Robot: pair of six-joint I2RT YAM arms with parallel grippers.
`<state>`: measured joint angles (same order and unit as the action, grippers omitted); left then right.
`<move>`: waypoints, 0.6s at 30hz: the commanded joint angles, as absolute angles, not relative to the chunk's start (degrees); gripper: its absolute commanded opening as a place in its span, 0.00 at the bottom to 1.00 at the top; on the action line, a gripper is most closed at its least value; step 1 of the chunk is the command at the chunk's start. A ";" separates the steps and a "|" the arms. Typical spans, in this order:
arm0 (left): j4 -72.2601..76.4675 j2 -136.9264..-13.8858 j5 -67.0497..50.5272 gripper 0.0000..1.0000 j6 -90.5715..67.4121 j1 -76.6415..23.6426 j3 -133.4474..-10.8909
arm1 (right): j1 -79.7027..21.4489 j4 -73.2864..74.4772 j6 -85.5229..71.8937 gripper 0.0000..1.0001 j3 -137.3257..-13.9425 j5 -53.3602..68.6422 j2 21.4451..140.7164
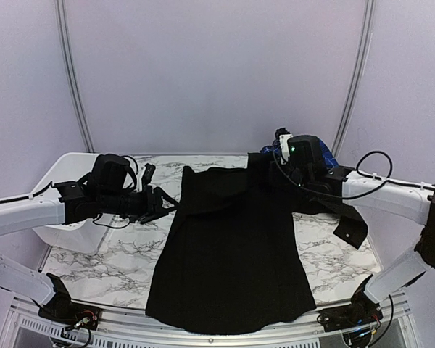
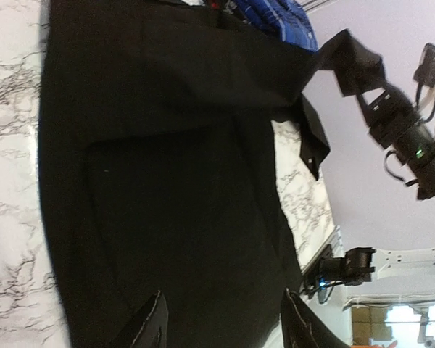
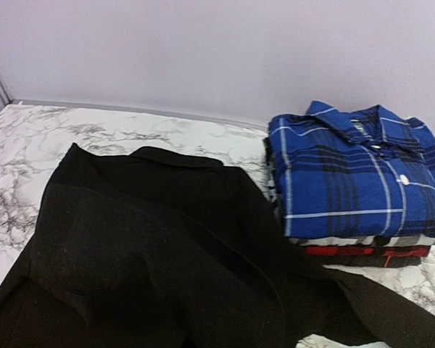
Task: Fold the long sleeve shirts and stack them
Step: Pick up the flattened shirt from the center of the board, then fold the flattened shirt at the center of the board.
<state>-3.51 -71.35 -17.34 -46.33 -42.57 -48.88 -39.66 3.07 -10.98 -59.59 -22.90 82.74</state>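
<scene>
Midway through folding the black shirt (image 1: 232, 254), spread flat on the tabletop (image 1: 333, 261) at the centre of the top view, hem toward the bottom edge, collar toward the top. Appears to have the left-side sleeve already laid across the body; trails the other sleeve (image 1: 350, 230) off to the right, cuff drooping at mid-right. Gripped partway along that sleeve by the right fingers (image 2: 377, 105), clamped on the cloth and lifting it, at the upper right of the left wrist view. With left fingers (image 2: 151, 326) apart and holding nothing, low in that same view, well above the table by the shirt's left edge.

To do this well: carry the sleeve leftward, keep it low so as not to drag the body, lay it straight along the side edge, release only once flat. Afterwards fold hem to collar and set on the stack (image 3: 355, 174), blue plaid on top, upper right.

No brand, label or legible writing to be found.
</scene>
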 commanded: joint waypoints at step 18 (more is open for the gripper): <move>-27.86 -63.99 -8.69 0.46 -47.29 -61.26 -31.96 | -35.00 10.87 -9.46 0.00 -66.18 -15.06 83.86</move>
<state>-24.40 -65.10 -11.00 -45.30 -58.50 -33.32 -34.98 9.93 -10.24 -64.99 -15.66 84.01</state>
